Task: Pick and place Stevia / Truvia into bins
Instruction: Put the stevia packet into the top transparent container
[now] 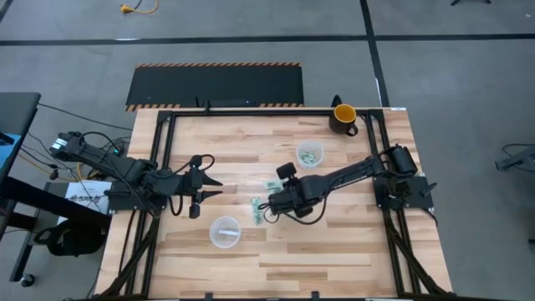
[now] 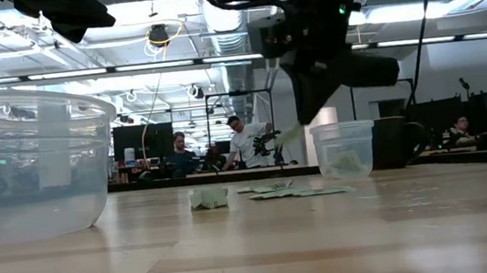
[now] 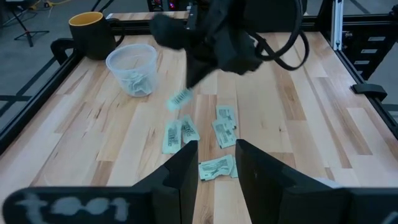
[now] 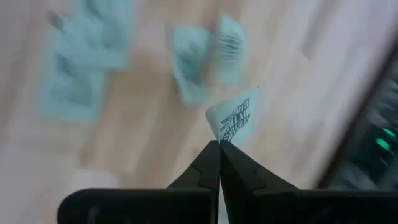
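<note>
Right gripper [image 4: 219,144] clenched on one Stevia sachet [image 4: 235,119], lifted above mid-table pile; next, carriage to cup [image 1: 310,154] near far edge; left gripper [image 1: 211,187] released, idle

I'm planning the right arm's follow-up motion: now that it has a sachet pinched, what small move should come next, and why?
Probably carry it toward the clear cup beside the mug. The right gripper is shut on a Stevia sachet, lifted clear of the loose sachets on the table, and that cup, already holding sachets, is the closer one. The left gripper waits open.
</note>
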{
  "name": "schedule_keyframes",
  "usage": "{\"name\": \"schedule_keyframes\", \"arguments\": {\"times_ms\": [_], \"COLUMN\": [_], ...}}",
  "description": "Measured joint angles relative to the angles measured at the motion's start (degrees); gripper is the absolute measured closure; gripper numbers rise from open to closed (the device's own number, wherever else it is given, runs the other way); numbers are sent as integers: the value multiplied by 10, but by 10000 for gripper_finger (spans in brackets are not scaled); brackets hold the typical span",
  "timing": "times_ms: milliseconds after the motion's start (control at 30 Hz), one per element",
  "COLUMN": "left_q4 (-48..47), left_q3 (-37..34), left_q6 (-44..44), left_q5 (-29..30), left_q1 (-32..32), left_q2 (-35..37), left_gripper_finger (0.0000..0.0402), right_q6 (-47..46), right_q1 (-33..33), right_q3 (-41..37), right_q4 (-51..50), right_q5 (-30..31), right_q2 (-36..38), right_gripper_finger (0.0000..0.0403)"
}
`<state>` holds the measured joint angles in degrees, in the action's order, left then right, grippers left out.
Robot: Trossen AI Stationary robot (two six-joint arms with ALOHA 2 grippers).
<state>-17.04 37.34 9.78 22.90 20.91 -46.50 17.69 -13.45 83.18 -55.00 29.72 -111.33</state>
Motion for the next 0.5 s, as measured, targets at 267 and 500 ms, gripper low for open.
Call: {"name": "schedule_keyframes", "arguments": {"times_ms": [267,500], "left_q4": [0,0], "left_q3": [0,0], "left_q6": [0,0], "left_q5": [0,0], "left_q1": [0,0], "left_q2": [0,0], "left_gripper_finger": [303,303], "right_q6": [-62,-144], "right_q1": [6,45], "right_q3": [39,39], "right_q4": [-133,-246], "right_q5": [82,95], "right_q2": [0,0], "right_gripper_finger": [403,403]}}
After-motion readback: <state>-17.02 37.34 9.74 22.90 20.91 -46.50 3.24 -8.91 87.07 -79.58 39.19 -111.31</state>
